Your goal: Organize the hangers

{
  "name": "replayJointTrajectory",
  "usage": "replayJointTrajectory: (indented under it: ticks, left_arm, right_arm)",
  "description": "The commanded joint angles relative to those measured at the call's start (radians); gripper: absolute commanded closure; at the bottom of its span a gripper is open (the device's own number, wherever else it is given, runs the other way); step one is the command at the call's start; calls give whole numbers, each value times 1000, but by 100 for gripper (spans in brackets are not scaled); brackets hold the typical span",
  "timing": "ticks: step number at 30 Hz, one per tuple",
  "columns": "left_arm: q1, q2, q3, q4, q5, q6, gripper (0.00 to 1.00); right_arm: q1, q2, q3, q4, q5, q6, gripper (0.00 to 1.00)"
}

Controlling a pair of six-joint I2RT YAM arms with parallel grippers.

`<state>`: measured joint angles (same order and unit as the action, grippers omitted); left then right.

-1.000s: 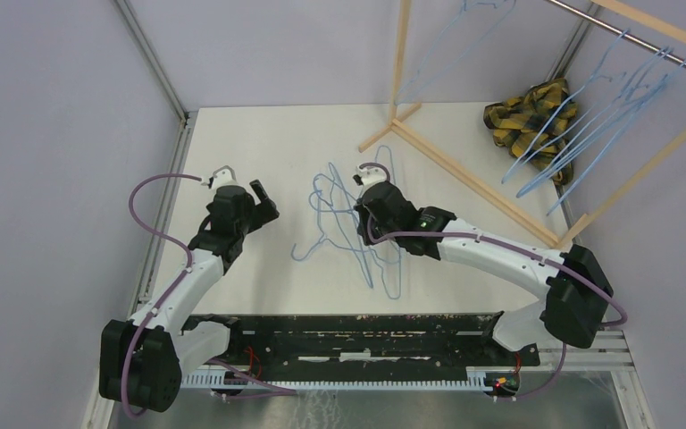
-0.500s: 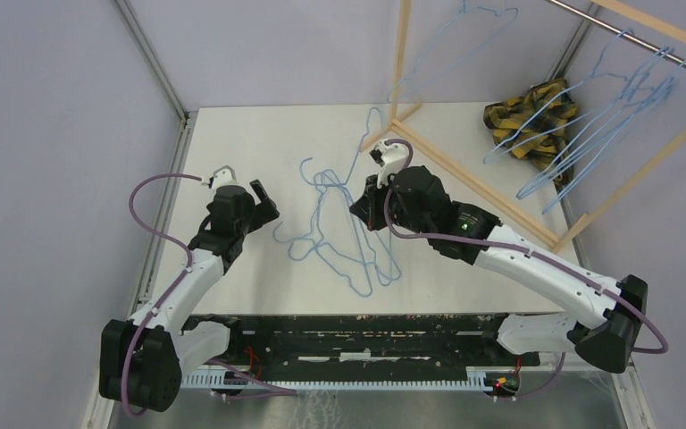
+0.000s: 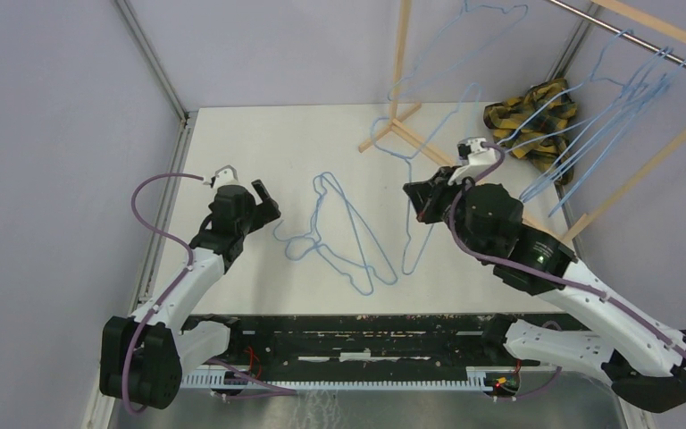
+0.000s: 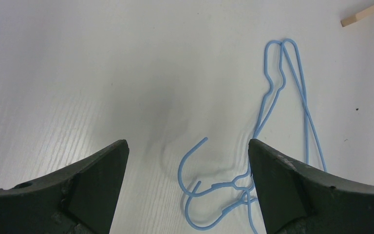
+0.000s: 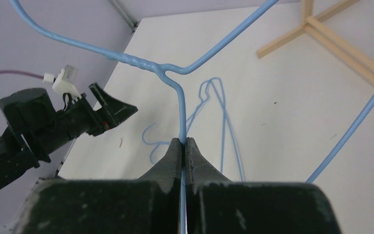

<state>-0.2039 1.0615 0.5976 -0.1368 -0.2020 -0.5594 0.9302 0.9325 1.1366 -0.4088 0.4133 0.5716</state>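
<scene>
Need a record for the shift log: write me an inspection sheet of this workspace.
Surface: white table, a few small specks.
Job's things: raised hanger held off the table; flat hangers overlapping on it; hung hangers on the wooden rack.
Clutter: plaid cloth beside that rack.
Grippers: left gripper open over the flat hangers' hooks; right gripper shut on the raised hanger's shoulder.
Cables: purple cable looping off each arm.
Surroundings: lilac walls.

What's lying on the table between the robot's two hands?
Light-blue hangers lie flat on the white table between the open left gripper and the right gripper; the top view shows it.
</scene>
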Motion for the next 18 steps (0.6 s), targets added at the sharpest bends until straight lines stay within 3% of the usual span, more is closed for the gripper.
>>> replayJointTrajectory:
  ticks: [1,6,18]
  left_arm:
    - [3,6,-8,61,17,-53,1]
    - [3,16,-8,69,24,-56,0]
    - [3,0,-13,75,29,-56,0]
  right_arm:
    - [1,-27,21,-32,202,-28,99]
    - [-18,18,96,40,264,-116,100]
    - [-219,263,370,184,112,-130,99]
